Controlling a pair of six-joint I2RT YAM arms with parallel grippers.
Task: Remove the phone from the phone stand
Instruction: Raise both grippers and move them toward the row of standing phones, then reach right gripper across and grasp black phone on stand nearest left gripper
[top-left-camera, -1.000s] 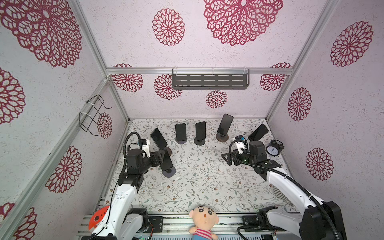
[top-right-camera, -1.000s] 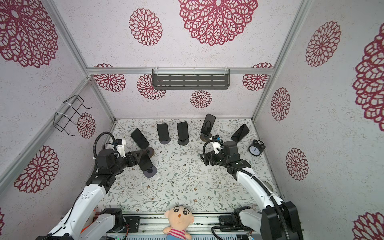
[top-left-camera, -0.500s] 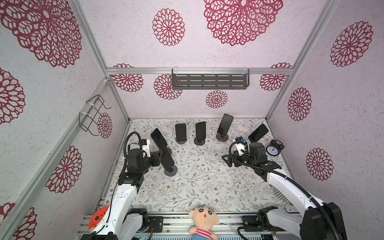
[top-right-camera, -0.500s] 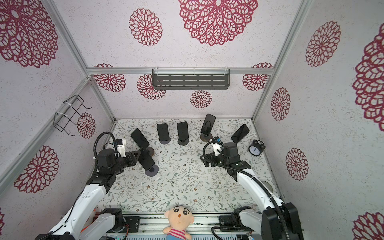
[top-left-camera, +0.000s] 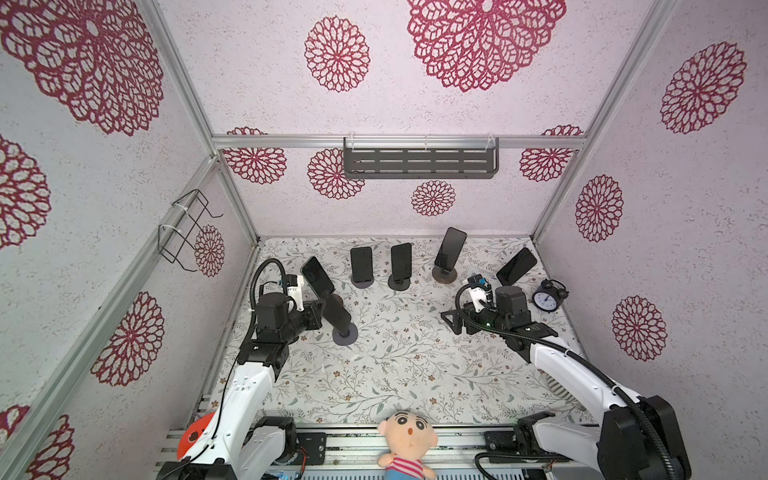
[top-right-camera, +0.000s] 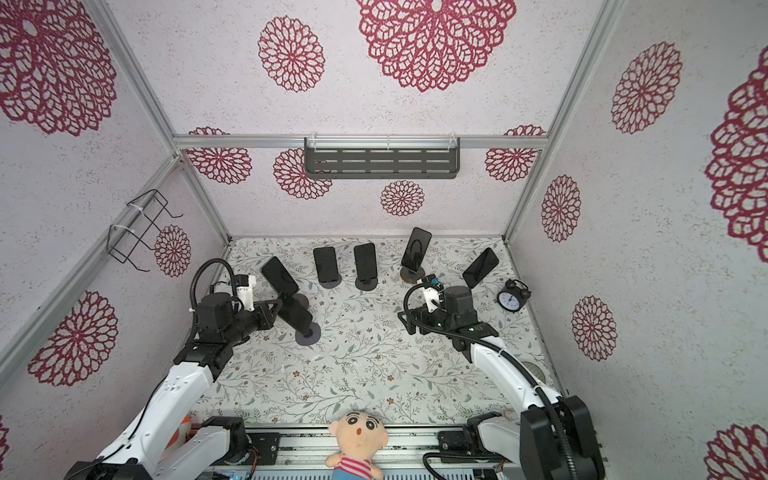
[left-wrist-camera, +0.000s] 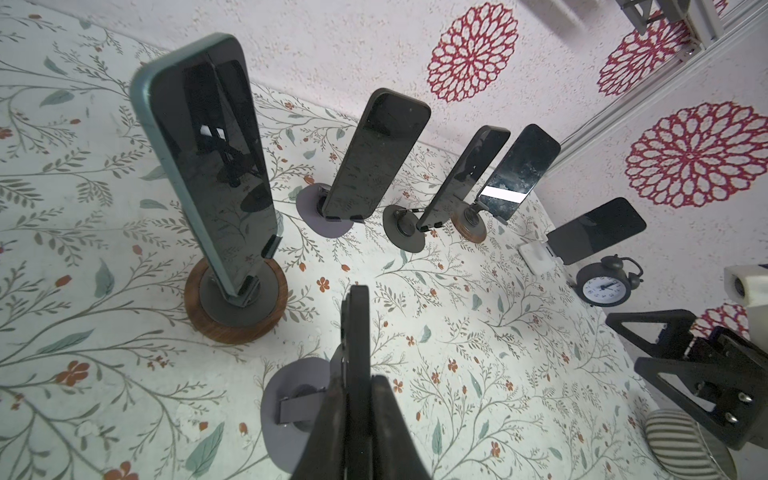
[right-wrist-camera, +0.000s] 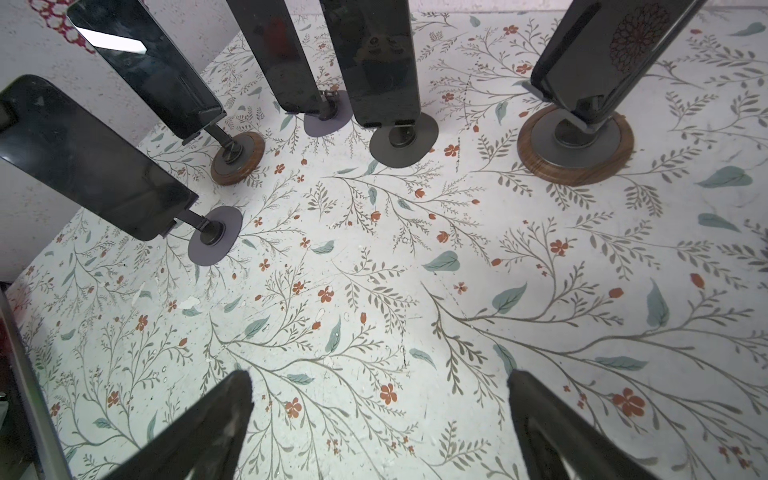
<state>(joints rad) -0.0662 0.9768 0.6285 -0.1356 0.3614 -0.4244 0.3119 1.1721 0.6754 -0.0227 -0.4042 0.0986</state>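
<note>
Left tool (left-wrist-camera: 354, 388) clamps the edge of the phone (left-wrist-camera: 355, 328), which sits tilted in its grey-based phone stand (left-wrist-camera: 291, 409) on the left of the bench (top-left-camera: 415, 357). Right tool (right-wrist-camera: 380, 384) gapes, empty. Grasp looks made; next, lift the phone clear of the cradle lip without dragging the stand.

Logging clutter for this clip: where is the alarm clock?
In both top views the black alarm clock stands far right on the table, beside the right wall, next to the rightmost phone.
</note>
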